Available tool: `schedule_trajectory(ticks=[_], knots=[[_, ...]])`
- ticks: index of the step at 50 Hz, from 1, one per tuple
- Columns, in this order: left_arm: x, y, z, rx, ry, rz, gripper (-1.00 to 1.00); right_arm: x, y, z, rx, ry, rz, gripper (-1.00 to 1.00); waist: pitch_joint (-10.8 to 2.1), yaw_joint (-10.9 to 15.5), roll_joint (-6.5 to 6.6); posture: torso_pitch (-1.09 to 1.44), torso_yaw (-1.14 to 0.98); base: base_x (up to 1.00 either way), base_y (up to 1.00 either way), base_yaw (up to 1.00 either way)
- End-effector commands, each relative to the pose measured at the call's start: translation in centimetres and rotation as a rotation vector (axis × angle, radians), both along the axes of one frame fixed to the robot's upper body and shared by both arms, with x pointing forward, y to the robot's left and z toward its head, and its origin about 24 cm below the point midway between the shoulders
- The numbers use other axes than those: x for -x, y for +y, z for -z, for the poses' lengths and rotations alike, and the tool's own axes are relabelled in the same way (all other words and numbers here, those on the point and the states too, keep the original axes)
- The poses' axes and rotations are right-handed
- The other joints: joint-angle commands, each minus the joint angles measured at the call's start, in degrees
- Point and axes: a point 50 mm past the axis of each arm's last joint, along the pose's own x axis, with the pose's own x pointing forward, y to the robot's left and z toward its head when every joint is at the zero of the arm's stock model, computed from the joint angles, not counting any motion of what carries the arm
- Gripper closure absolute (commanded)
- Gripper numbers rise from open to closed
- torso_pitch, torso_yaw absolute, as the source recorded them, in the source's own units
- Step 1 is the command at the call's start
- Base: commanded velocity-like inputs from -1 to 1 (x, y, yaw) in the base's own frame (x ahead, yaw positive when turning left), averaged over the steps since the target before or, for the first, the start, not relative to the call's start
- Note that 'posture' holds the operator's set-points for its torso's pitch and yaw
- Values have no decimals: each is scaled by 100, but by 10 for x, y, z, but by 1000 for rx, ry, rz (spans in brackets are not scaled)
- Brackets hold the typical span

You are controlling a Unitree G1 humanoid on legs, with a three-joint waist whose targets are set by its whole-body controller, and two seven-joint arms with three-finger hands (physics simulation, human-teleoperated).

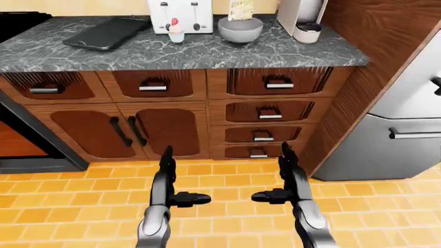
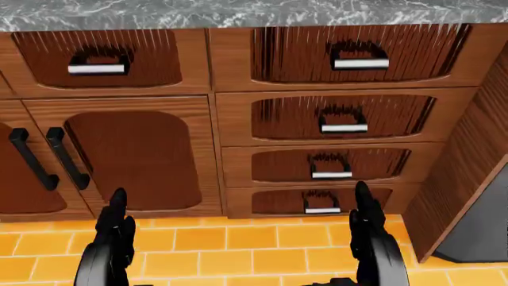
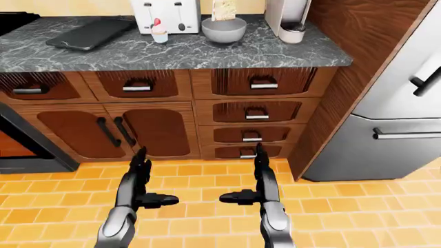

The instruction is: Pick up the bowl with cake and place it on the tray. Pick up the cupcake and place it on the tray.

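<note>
On the dark marble counter point(image 1: 275, 51) at the top of the left-eye view stands a grey bowl point(image 1: 240, 29) with a slice of cake point(image 1: 240, 9) upright in it. Left of it is a small cupcake point(image 1: 176, 31) with pink topping in a pale cup. Further left lies a flat black tray point(image 1: 107, 33). My left hand point(image 1: 173, 178) and right hand point(image 1: 279, 175) hang low over the orange tiled floor, far below the counter. Both are open, fingers pointing up, thumbs turned inward, holding nothing.
A white toaster point(image 1: 180, 14) stands behind the cupcake, and a white coffee machine point(image 1: 303, 18) sits right of the bowl. Wooden drawers point(image 1: 269, 111) and cabinet doors point(image 1: 124, 129) face me. A steel fridge point(image 1: 407, 124) is at right, an oven point(image 1: 20, 139) at left.
</note>
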Motion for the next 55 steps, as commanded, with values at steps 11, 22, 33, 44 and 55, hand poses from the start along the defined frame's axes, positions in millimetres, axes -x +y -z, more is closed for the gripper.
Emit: schedule_trajectory(ticks=[11,22,33,44,55], knots=[[-5,-7,-41,-35,-201,27,-100,-4,6,-30,26,-189,-37,-100,-431,45,-34,0,0,0,0,0],[-7,-2,-87,-54,-266,24,-100,-10,5,-71,55,-236,-40,-100,-523,45,-19,0,0,0,0,0],[1,-8,-170,-51,-381,63,-100,-9,8,-164,52,-388,-22,-100,-519,54,-13,0,0,0,0,0],[4,-5,-185,-68,-402,58,-100,3,13,-178,23,-434,-54,-100,-170,18,-205,0,0,36,0,0],[9,3,-180,-59,-406,39,-100,6,17,-180,14,-451,-82,-100,-233,-69,352,0,0,44,0,0]])
